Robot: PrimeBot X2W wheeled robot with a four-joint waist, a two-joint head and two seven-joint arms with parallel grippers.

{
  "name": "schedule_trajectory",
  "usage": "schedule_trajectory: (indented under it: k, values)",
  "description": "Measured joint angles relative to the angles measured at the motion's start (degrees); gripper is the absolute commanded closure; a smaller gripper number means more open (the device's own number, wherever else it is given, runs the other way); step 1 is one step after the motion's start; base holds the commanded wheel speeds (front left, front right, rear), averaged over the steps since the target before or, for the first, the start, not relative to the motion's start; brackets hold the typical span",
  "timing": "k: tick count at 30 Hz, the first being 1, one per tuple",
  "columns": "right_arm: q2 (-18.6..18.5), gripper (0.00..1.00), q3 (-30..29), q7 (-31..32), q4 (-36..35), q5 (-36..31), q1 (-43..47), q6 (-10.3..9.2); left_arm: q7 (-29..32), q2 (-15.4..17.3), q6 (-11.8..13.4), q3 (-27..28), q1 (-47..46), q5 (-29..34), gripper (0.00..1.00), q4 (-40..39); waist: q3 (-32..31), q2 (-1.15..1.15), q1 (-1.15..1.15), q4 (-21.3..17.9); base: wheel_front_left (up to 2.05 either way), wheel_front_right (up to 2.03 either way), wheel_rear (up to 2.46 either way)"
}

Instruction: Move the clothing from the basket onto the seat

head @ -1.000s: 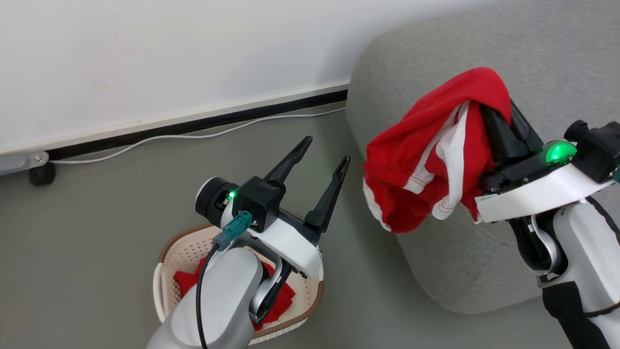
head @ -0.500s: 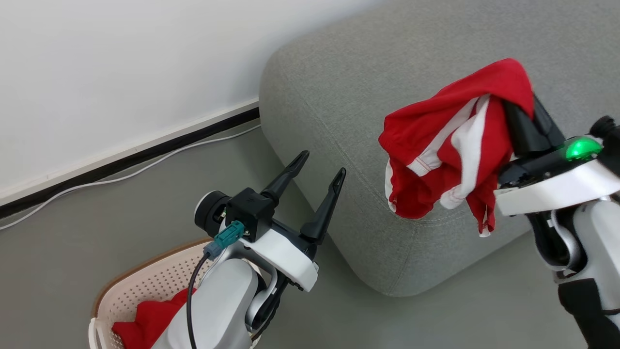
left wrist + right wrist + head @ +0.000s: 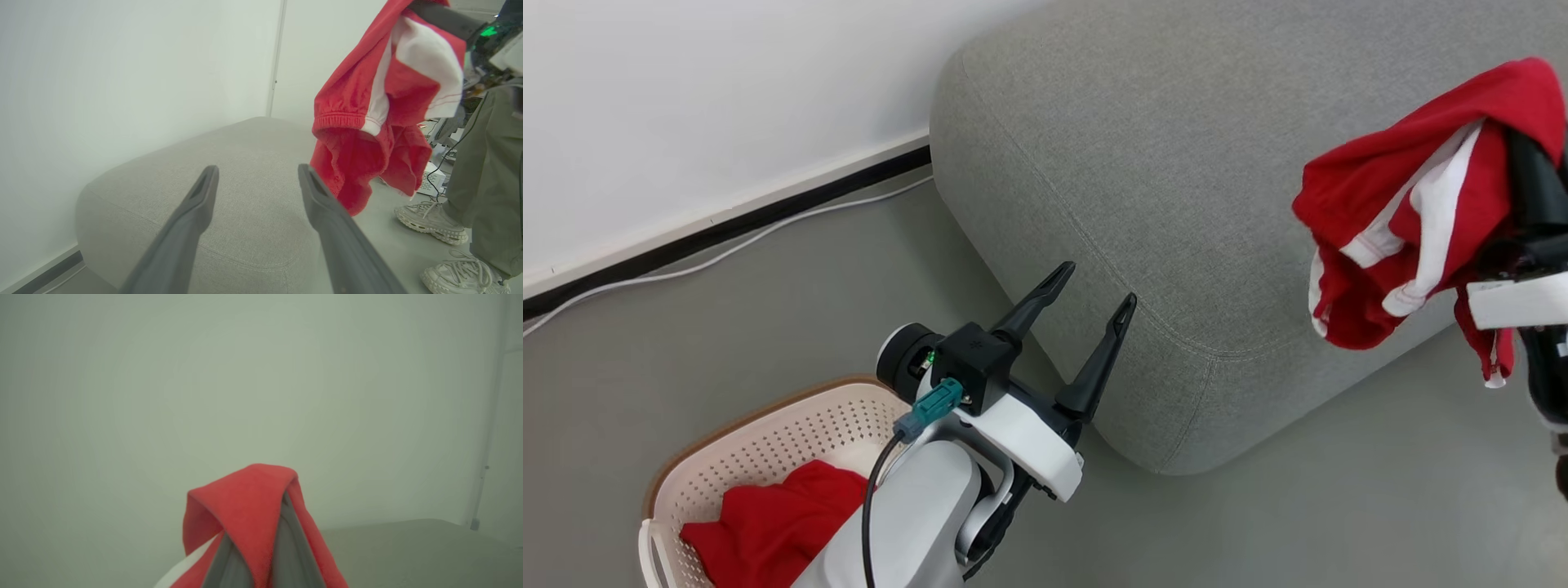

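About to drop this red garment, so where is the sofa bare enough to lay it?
The seat top is bare from its wall-side edge to the hanging garment. Crowded near the front corner, by the left gripper.

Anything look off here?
The red garment is clamped in the right gripper but folds over its fingertips like a hood, hanging bunched in the air near the sofa edge; it may not drop cleanly. A person's shoes stand close by. Nothing looks damaged.
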Motion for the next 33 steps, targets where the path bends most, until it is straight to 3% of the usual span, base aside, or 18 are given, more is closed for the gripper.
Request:
schedule_trajectory:
  k: [9, 27, 33]
  values:
    - [-4.2, 1.0, -5.8, 0.0, 4.1, 0.0, -6.6, 0.0, 0.0, 0.1, 2.8, -4.1, -3.8, 0.7, 0.0, -1.9, 5.6, 0.0, 0.0, 1.2, 0.0, 0.0, 0.0]
    - [-16.5, 1.0, -13.0, 0.0, 12.1, 0.9, -23.7, 0.0, 0.0, 0.6, 10.3, -17.4, -16.2, 0.0, 0.0, -4.0, 22.7, 0.0, 0.01, 9.0, 0.0, 0.0, 0.0]
    - [-19.8, 1.0, -15.2, 0.0, 19.0, 0.5, -29.8, 0.01, 0.0, 0.7, 12.3, -20.8, -18.5, -1.0, 0.0, -4.9, 28.8, 0.0, 0.0, 12.4, 0.0, 0.0, 0.0]
